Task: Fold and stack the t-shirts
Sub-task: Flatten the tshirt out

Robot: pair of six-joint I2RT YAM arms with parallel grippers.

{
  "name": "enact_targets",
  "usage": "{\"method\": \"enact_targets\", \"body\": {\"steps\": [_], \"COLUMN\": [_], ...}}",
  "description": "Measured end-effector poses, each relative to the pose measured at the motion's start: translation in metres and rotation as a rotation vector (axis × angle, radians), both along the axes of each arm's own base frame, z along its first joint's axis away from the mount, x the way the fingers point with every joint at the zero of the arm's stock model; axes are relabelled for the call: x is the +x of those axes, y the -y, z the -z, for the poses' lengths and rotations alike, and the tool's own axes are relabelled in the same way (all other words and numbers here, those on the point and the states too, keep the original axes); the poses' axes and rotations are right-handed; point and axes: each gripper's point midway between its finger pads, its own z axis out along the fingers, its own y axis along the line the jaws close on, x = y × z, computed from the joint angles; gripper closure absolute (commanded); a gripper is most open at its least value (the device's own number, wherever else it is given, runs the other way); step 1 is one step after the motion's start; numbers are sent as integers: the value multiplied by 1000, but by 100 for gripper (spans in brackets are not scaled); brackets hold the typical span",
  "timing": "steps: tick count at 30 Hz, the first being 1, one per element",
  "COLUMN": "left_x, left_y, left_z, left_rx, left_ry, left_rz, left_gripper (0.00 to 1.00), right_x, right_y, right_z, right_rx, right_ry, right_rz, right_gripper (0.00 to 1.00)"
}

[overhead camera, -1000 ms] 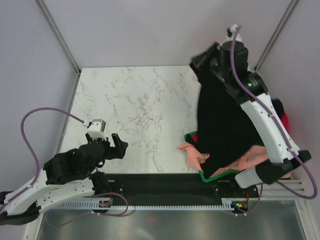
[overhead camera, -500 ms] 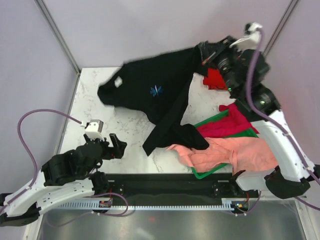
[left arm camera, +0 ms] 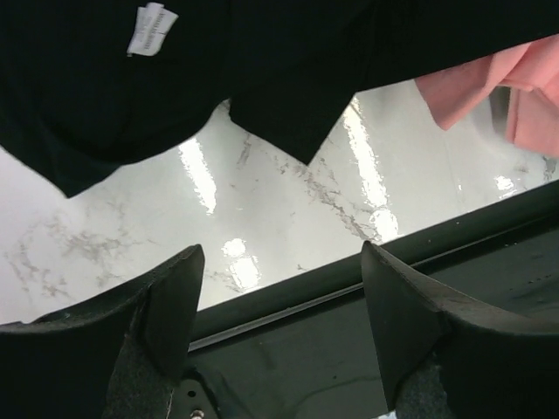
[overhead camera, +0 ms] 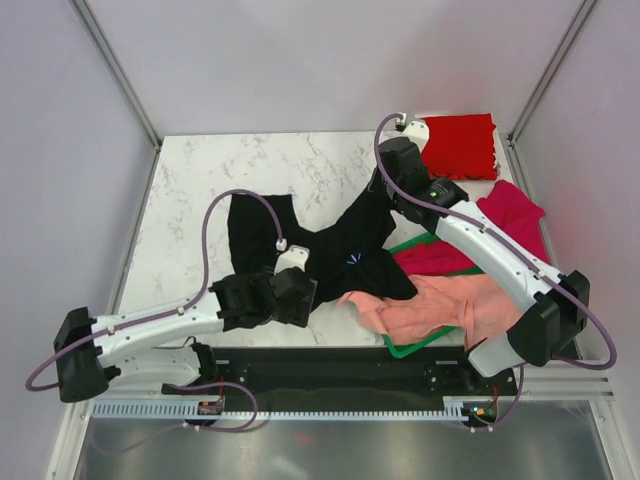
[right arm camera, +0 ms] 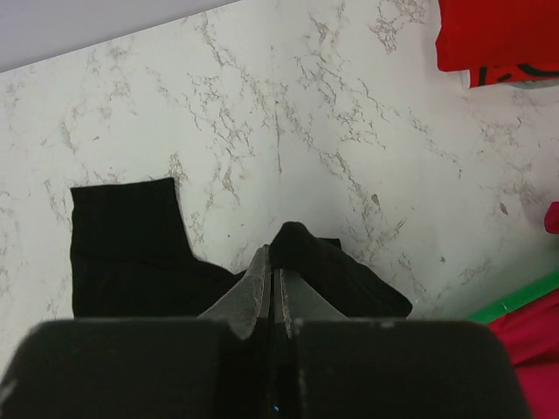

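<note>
Top view. Sprawled and rumpled across the middle of the marble tabletop [overhead camera: 200,190]: the black t-shirt [overhead camera: 345,255], one sleeve out to the left. Folded at the far right corner: the bright red t-shirt [overhead camera: 458,146]. Draped over the green bin [overhead camera: 404,350] at the right: the magenta t-shirt [overhead camera: 512,212] on the far side, the salmon-pink t-shirt [overhead camera: 430,308] on the near side, spilling onto the tabletop and touching the black cloth. Left pincer [overhead camera: 300,292] low at the black shirt's near edge; right pincer [overhead camera: 384,188] holding up its far right part.

Left wrist view. Left pincer [left arm camera: 281,253] released, fingers [left arm camera: 170,297] spread wide above bare marble just short of the black cloth. White neck label [left arm camera: 150,28] showing on the shirt, a salmon-pink fold at the upper right, a dark rail [left arm camera: 349,349] along the near side.

Right wrist view. Right pincer [right arm camera: 273,262] clenched, a raised peak of black cloth pinched between the fingertips. Sleeve flat on the marble to the left, red cloth at the top right, bin rim and magenta at the lower right.
</note>
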Motion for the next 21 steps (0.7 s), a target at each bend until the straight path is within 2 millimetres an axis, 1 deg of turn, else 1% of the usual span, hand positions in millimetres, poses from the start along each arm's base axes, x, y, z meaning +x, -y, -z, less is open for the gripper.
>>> {"method": "enact_targets", "body": {"steps": [2, 6, 8, 9, 13, 15, 19, 21], "left_x": [-2, 0, -1, -2, -5, -5, -2, 2], "left_y": [7, 25, 32, 35, 39, 39, 40, 40], "left_z": [9, 15, 24, 33, 58, 66, 76, 77], "left_rx": [10, -24, -20, -11, 50, 72, 108, 113], "left_ry": [-24, -36, -55, -70, -116, -126, -132, -131], "left_rz": [17, 33, 46, 55, 64, 64, 64, 57], "left_gripper": [22, 22, 22, 23, 24, 24, 28, 34], "right_x": [0, 2, 5, 6, 10, 11, 9, 8], "right_y": [0, 4, 8, 11, 20, 24, 26, 26], "right_z": [-5, -6, -5, -5, 1, 7, 19, 24], "right_rx": [1, -5, -2, 0, 5, 4, 1, 0], "right_ry": [13, 14, 11, 9, -6, -19, -45, -55], "right_rz": [-6, -12, -8, -2, 8, 9, 2, -3], "right_gripper": [100, 100, 100, 100, 100, 100, 100, 100]}}
